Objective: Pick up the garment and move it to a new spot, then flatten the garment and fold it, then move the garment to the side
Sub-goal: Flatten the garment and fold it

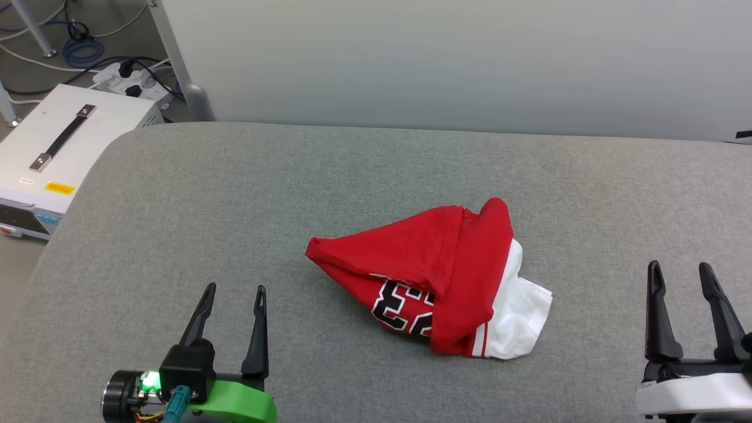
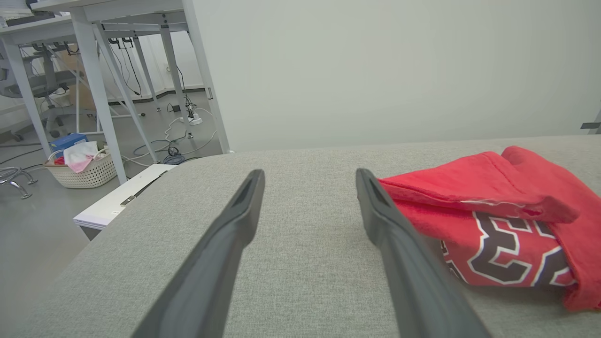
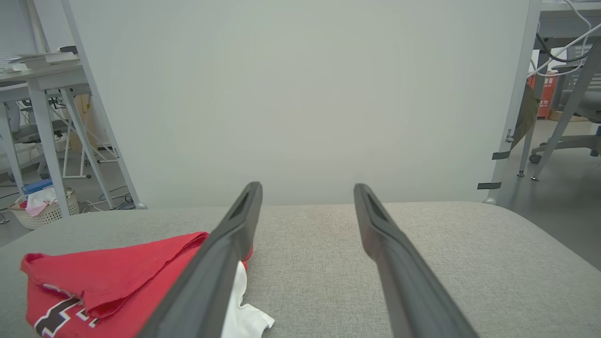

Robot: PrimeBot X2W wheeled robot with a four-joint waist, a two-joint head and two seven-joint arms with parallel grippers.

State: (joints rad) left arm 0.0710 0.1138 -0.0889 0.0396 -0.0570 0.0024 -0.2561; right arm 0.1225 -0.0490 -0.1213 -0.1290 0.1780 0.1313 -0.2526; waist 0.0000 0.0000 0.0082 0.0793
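Light's even & soft on you, coming from overhead, bright all round. Garment (image 1: 446, 252) drops just a thin shadow on the pad (image 1: 235, 205) at its near edge. Head view's sharp, w/ a green LED (image 1: 150, 380) glowing low left. In the wrist views you get wide-angle bend: desk legs (image 2: 94, 84) lean, and fingers (image 2: 213, 263) go soft toward the bottom edge. Panel (image 3: 300, 94) reads flat, faintly greenish.

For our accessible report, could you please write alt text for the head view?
A crumpled red garment with a white sleeve and partly hidden black print lies in the middle of the grey padded table; the open left pincer and open right pincer sit at the lower corners, apart from it.
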